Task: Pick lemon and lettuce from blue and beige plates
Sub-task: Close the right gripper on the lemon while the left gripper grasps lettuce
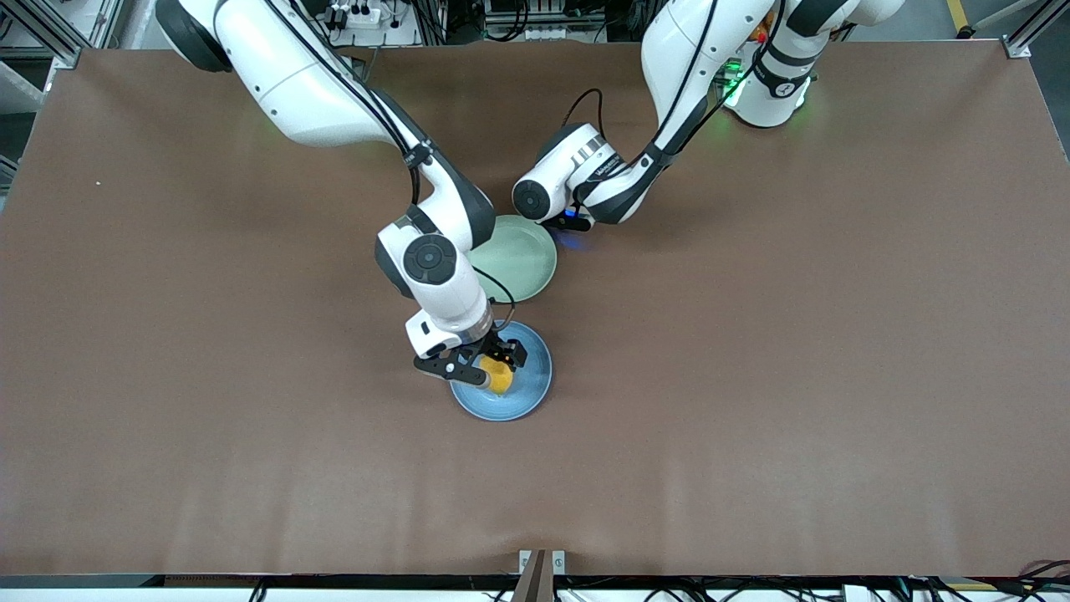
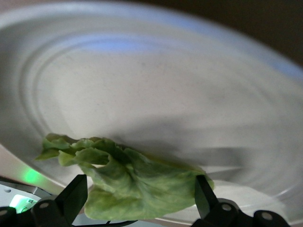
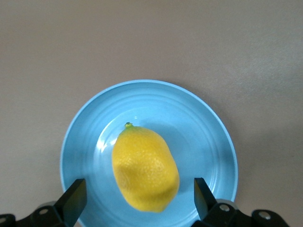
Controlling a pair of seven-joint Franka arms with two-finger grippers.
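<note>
A yellow lemon [image 3: 144,168] lies on the blue plate [image 3: 208,137]. My right gripper [image 3: 137,201] is open, its fingers still above the lemon without touching it; the front view shows it [image 1: 472,365] over the blue plate [image 1: 531,376], above the lemon [image 1: 498,375]. A green lettuce leaf [image 2: 132,182] lies at the rim of the pale plate [image 2: 165,85]. My left gripper [image 2: 139,198] is open, its fingers at either end of the leaf. In the front view the left arm's hand [image 1: 568,180] hides its fingers and the lettuce at the edge of the pale plate [image 1: 522,255].
The two plates sit close together mid-table, the pale one farther from the front camera than the blue one. Both arms reach in over them. Brown table surface [image 1: 794,376] spreads wide toward both ends.
</note>
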